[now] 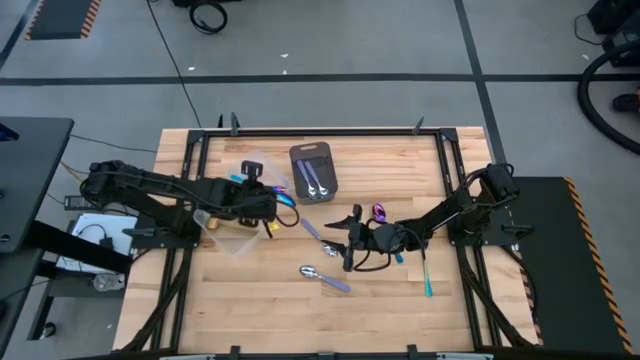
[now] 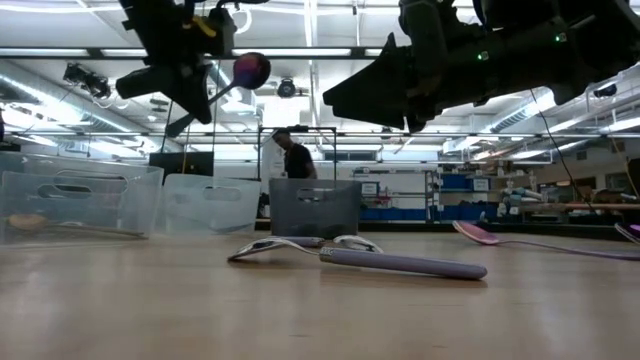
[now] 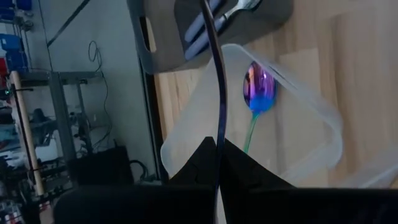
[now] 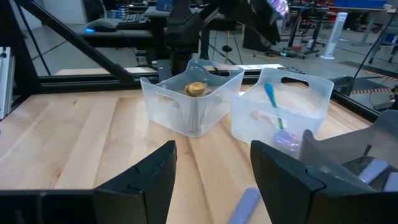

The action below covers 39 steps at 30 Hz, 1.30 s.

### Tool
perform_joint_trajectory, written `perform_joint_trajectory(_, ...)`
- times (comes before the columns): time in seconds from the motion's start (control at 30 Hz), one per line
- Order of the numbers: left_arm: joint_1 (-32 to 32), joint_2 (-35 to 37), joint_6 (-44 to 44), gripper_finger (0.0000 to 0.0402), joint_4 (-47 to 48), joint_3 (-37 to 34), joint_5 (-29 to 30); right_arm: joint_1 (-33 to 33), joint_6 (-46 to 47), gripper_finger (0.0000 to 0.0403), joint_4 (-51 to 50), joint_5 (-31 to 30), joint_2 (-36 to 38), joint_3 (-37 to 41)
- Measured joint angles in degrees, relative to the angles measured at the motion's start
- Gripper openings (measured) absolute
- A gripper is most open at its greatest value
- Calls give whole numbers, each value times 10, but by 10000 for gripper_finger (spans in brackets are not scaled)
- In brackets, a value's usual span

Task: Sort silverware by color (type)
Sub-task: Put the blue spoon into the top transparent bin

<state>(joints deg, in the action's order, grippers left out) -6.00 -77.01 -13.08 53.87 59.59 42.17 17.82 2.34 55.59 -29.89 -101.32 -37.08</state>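
Left of centre in the high view, the left gripper (image 1: 272,203) hangs over a clear tub (image 1: 252,172), jaws clenched on an iridescent spoon (image 3: 259,87). At upper centre, silver spoons (image 1: 314,178) lie in the grey tray (image 1: 328,152). Right of centre, the right gripper (image 1: 347,236) hovers above the table (image 1: 420,320), jaws released, near a loose silver spoon (image 1: 325,277).
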Motion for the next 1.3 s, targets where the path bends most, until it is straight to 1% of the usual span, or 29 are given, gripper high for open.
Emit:
perform_joint_trajectory(0.07, 1, 0, 0, 8, -7, -3, 0, 0, -2, 215, 0, 1, 0, 0)
perform_joint_trajectory(0.13, 1, 2, -8, 8, -43, -28, 1, 0, -5, 215, 0, 1, 0, 0)
perform_joint_trajectory(0.2, 1, 6, -35, 8, -71, -67, 1, 0, -5, 215, 0, 1, 0, 0)
perform_joint_trajectory(0.23, 1, 6, -57, 8, -81, -81, 11, 0, -5, 215, 0, 1, 0, 0)
perform_joint_trajectory(0.3, 8, 7, -84, 8, -98, -97, 32, 0, -5, 215, 0, 1, 0, 0)
perform_joint_trajectory(0.37, 25, 7, -95, 8, -107, -103, 31, 0, -5, 215, 1, 1, 0, 0)
perform_joint_trajectory(0.57, 90, 7, -116, 8, -145, -138, -25, 0, -6, 215, 2, 1, 0, 0)
perform_joint_trajectory(0.67, 116, 7, -144, 8, -145, -153, -28, 0, -6, 215, 2, 1, 0, 0)
perform_joint_trajectory(0.83, 162, 7, -148, 8, -113, -155, -31, 0, -10, 215, 3, 1, 0, 0)
perform_joint_trajectory(1.0, 209, 3, -154, 8, -109, -158, -73, -7, -10, 215, 5, 1, 0, 0)
perform_joint_trajectory(1.13, 226, 1, -144, 12, -107, -160, -83, -10, -10, 215, 5, 10, 0, 0)
perform_joint_trajectory(1.3, 226, 1, -131, 14, -106, -160, -112, -11, -10, 215, 5, 13, 0, 0)
